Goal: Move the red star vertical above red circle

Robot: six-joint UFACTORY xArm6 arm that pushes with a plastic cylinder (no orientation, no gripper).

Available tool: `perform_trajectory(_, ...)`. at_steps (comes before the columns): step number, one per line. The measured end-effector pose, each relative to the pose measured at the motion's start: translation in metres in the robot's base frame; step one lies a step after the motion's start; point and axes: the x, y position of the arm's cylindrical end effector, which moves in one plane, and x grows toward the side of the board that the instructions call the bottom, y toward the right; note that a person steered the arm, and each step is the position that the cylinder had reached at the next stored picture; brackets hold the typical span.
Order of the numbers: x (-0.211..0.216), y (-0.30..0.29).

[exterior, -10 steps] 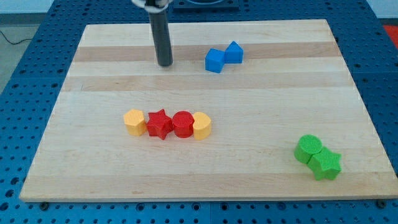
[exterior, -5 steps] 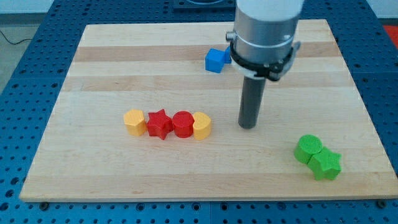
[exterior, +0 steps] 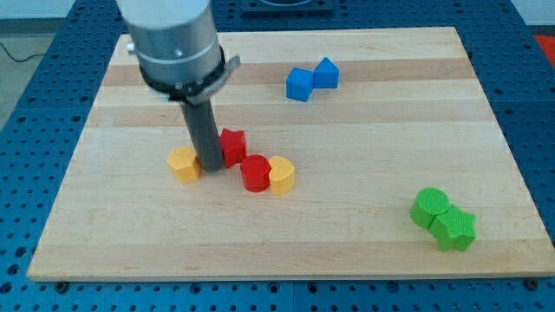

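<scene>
My tip [exterior: 209, 166] stands on the wooden board [exterior: 364, 217], between the left yellow block [exterior: 183, 164] and the red star [exterior: 231, 146]; it touches the star's left side and is just beside the yellow block. The arm has no pincer, only this dark rod, so there is nothing to be apart or together. The red star lies up and a little left of the red circle [exterior: 255, 172], touching it or nearly so. A second yellow block [exterior: 281, 175] touches the circle on its right. Two blue blocks [exterior: 312, 79] sit together near the view's top. A green cylinder [exterior: 430, 206] and a green star [exterior: 455, 229] are together at the view's bottom right, well apart from the others.
</scene>
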Motion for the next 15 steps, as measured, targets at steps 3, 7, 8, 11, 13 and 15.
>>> perform_trajectory(3, 0.028, 0.004)
perform_trajectory(7, -0.036, 0.027)
perform_trajectory(8, -0.026, 0.045)
perform_trajectory(11, -0.140, -0.021)
perform_trajectory(13, -0.090, -0.031)
perform_trajectory(15, -0.067, 0.009)
